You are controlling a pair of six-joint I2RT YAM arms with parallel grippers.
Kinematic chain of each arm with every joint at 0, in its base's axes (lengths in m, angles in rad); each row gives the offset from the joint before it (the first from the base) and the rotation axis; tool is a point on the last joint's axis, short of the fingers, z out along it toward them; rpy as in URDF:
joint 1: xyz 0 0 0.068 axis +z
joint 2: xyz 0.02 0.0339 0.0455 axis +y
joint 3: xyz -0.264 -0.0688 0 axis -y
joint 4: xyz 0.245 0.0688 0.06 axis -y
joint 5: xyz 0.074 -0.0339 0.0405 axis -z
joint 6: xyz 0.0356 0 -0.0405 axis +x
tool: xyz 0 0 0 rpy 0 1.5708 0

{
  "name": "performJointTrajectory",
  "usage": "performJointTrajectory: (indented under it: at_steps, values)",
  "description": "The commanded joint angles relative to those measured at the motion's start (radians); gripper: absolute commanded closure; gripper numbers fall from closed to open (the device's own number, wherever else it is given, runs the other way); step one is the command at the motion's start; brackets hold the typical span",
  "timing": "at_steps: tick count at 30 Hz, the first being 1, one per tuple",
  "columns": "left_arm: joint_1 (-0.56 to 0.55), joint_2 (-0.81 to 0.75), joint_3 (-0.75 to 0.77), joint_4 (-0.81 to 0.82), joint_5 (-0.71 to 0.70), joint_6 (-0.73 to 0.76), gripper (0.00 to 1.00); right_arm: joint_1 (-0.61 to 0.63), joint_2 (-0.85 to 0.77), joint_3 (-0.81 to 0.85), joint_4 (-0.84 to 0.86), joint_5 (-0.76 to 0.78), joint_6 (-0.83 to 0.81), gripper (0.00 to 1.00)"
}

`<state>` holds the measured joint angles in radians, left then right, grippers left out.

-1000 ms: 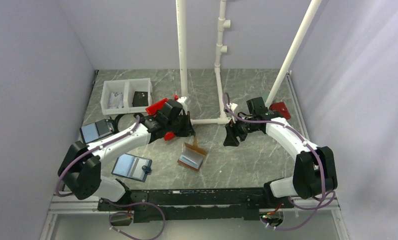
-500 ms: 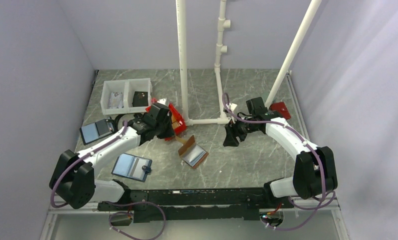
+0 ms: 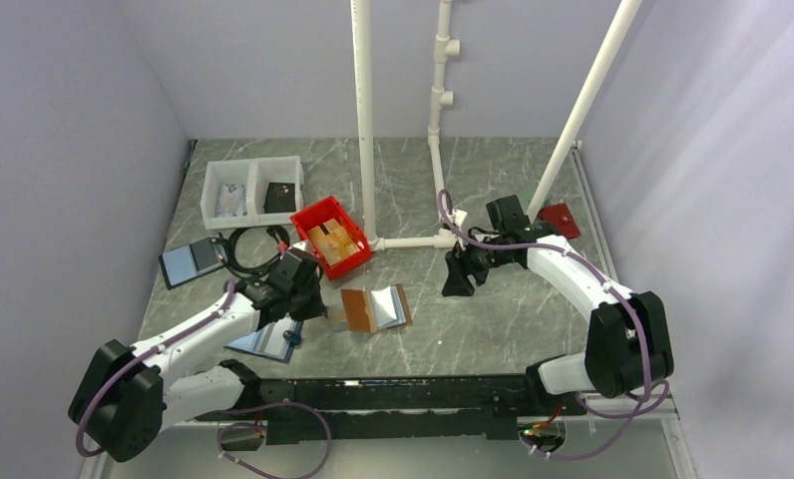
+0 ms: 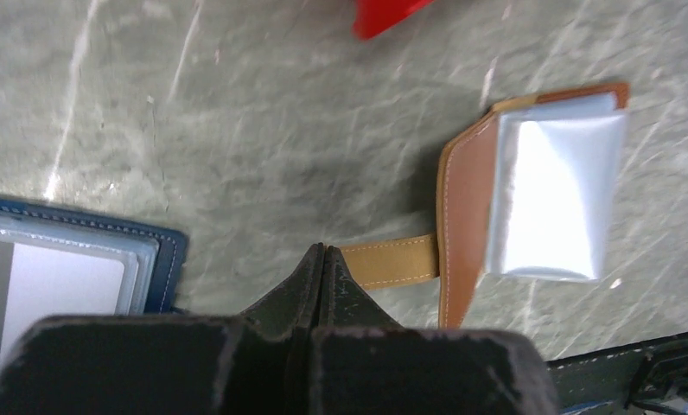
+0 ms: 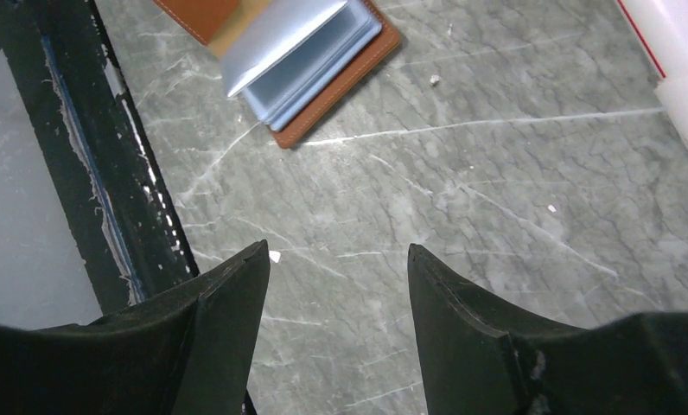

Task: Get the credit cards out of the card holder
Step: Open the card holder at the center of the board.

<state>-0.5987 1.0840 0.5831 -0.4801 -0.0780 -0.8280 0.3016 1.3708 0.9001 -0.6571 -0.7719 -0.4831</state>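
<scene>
Since half a second ago, pulls the card holder's strap down and left, the holder staying in the lower centre of the frame, open flat on the worktop (image 3: 533, 319). Does so with the left gripper (image 4: 319, 259) closed tight on its tan strap (image 4: 392, 261). Uncovers the red bin (image 3: 301, 218). Keeps the right gripper (image 5: 336, 252) part open and empty, right of the holder. Looks like positioning only, with no card out yet.

The card holder (image 4: 463, 216) has a tan, leather-like cover, smooth with a faint sheen and pale stitching along its edges (the strap (image 4: 392, 259) matches). Its inner sleeves (image 4: 552, 194) look like glossy clear plastic, glaring white. The bench (image 5: 496, 173) is smooth, grey and stone-patterned, with low gloss. The right arm's fingers (image 5: 224, 303) are matt black plastic, scuffed pale at the edges. The red bin (image 3: 330, 237) is shiny plastic.
</scene>
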Motion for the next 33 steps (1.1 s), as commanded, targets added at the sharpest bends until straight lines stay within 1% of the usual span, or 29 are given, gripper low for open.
performJointTrajectory:
  at_steps: [1,3,6,8,13,14,16,17,19,21,24,26,28,29,32,33]
  values:
    - [0.001,-0.023,-0.046,0.011,0.048,-0.061,1.00,0.009,-0.009,0.013,-0.012,-0.049,-0.036,0.38]
    - [0.001,-0.044,-0.052,-0.007,0.035,-0.076,0.98,0.010,-0.006,0.012,-0.013,-0.049,-0.038,0.38]
    - [0.001,-0.101,-0.046,-0.053,0.003,-0.088,0.89,0.011,-0.005,0.013,-0.015,-0.050,-0.040,0.38]
    - [0.001,-0.141,-0.023,-0.092,-0.033,-0.077,0.80,0.013,-0.003,0.013,-0.016,-0.050,-0.040,0.38]
    - [0.002,-0.215,0.128,-0.230,-0.122,0.004,0.56,0.014,-0.004,0.014,-0.019,-0.052,-0.043,0.38]
    - [0.002,-0.226,0.156,-0.251,-0.128,0.026,0.53,0.016,-0.005,0.014,-0.019,-0.052,-0.044,0.38]
    - [0.002,-0.248,0.201,-0.267,-0.111,0.073,0.47,0.016,-0.007,0.013,-0.019,-0.050,-0.045,0.38]
    - [0.001,-0.260,0.217,-0.254,-0.070,0.104,0.45,0.016,-0.006,0.014,-0.019,-0.051,-0.046,0.38]
    - [0.001,-0.288,0.224,-0.183,0.049,0.157,0.43,0.016,-0.006,0.014,-0.019,-0.052,-0.046,0.38]
    - [0.001,-0.304,0.210,-0.068,0.184,0.175,0.40,0.017,-0.004,0.014,-0.018,-0.052,-0.045,0.38]
    - [0.001,-0.270,0.177,0.129,0.392,0.126,0.40,0.019,-0.001,0.014,-0.018,-0.049,-0.044,0.38]
    - [-0.001,-0.221,0.153,0.259,0.482,0.070,0.42,0.020,0.000,0.014,-0.017,-0.047,-0.042,0.38]
    - [-0.015,-0.160,0.141,0.368,0.522,0.031,0.43,0.021,0.002,0.014,-0.016,-0.046,-0.042,0.38]
    - [-0.030,-0.127,0.146,0.383,0.516,0.026,0.44,0.021,0.003,0.014,-0.015,-0.045,-0.041,0.38]
    - [-0.098,-0.018,0.189,0.372,0.444,0.045,0.44,0.021,0.003,0.013,-0.012,-0.039,-0.038,0.38]
    - [-0.119,0.027,0.212,0.356,0.413,0.048,0.46,0.021,0.003,0.013,-0.011,-0.038,-0.037,0.38]
